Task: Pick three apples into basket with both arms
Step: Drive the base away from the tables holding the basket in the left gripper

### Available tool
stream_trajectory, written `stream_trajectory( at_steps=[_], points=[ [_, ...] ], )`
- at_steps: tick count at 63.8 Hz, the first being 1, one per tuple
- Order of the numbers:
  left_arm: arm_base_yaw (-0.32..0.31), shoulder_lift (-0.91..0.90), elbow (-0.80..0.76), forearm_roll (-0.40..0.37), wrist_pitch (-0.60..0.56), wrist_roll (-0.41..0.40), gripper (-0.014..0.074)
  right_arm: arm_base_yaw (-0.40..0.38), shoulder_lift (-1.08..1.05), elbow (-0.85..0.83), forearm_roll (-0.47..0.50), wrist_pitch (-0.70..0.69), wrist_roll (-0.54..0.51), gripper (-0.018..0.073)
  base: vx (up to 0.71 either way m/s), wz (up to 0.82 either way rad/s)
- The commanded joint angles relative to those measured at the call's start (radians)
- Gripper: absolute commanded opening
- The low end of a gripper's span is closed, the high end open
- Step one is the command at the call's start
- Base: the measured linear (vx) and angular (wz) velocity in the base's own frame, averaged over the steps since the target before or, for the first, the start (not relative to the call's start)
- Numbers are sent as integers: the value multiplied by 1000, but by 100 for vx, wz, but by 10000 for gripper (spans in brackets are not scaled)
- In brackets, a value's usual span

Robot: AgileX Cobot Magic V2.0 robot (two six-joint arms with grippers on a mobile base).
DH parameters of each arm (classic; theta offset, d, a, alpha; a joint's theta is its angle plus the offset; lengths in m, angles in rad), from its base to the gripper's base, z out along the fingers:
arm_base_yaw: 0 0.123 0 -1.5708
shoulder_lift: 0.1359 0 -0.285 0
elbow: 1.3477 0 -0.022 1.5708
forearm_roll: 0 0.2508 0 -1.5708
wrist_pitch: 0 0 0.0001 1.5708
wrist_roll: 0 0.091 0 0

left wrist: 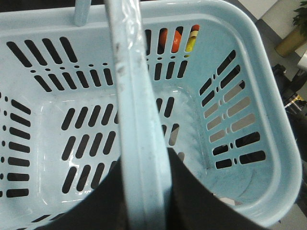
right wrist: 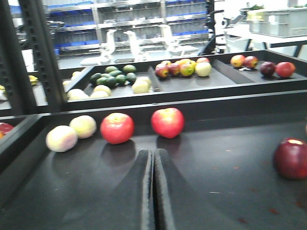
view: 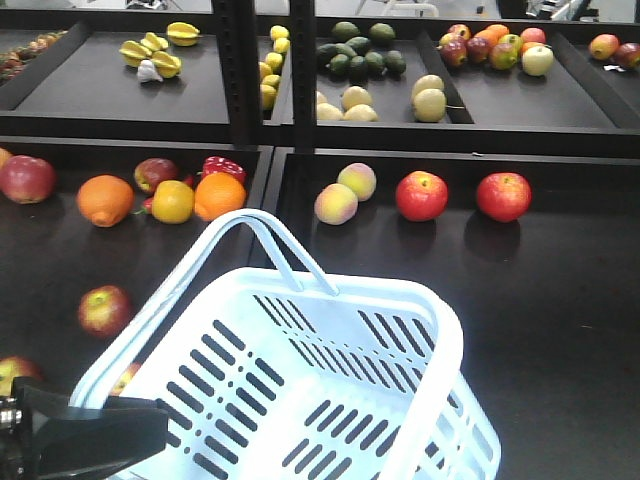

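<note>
The pale blue basket [view: 420, 330] stands tilted at the front middle, with nothing inside it [left wrist: 43, 124]. My left gripper [left wrist: 144, 191] is shut on its hoop handle [left wrist: 136, 96], with dark fingers [left wrist: 201, 201] on either side. The left arm's black body [view: 85, 435] shows at the lower left. Two red apples [view: 421, 195] [view: 503, 196] lie on the right tray behind the basket. A streaked red apple [view: 104, 309] lies to the basket's left. My right gripper [right wrist: 153, 152] is shut on nothing, low over the tray, pointing between the two red apples [right wrist: 117, 128] [right wrist: 167, 122].
Two peaches [view: 335, 204] lie left of the red apples. Oranges [view: 105, 200] [view: 219, 196], a yellow fruit [view: 172, 202] and more apples [view: 27, 179] sit on the left tray. A dark red apple [right wrist: 290, 158] lies at the right. Black shelf posts [view: 300, 60] and a raised upper shelf [view: 450, 135] stand behind.
</note>
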Motion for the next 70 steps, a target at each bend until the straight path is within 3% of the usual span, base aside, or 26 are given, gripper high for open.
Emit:
stream_trajectory(
  at_steps=[1, 27, 70],
  points=[
    [-7, -8, -27, -65, -55, 2, -7, -6, -11, 14, -4, -74, -7, -4, -5, 20],
    [-7, -8, -27, -65, -53, 2, -7, -6, -11, 14, -4, -74, -7, -4, -7, 34],
    [-7, -8, -27, -65, -50, 2, -7, -6, -11, 14, -4, -74, -7, -4, -14, 64]
  ],
)
